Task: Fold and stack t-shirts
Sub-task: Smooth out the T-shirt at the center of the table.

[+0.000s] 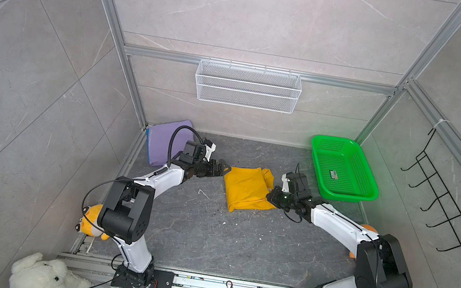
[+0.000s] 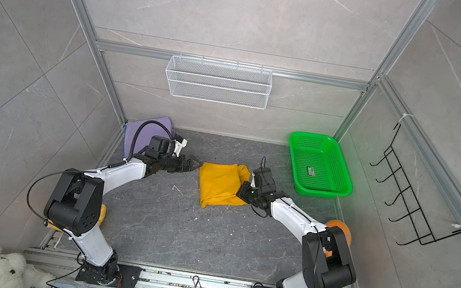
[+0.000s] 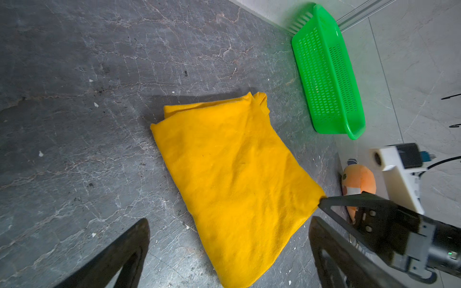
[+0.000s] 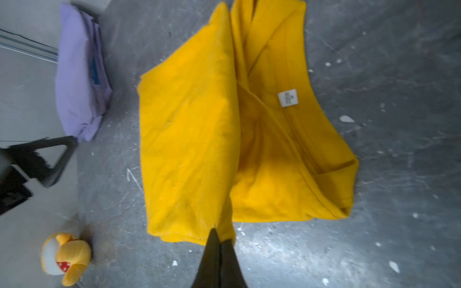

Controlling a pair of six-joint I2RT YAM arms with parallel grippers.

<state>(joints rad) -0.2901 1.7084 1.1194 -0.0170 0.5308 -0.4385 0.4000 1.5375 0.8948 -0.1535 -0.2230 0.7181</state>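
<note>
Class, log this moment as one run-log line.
left gripper: open, beside yellow t-shirt | right gripper: shut on yellow t-shirt edge | purple t-shirt: folded, back-left corner

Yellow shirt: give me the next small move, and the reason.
Probably close the left gripper on the edge of the yellow shirt nearest it. The right gripper is shut on the opposite edge, while the left one hangs open beside the folded shirt. With both holding, the shirt could likely be carried to the purple shirt in the corner.
</note>
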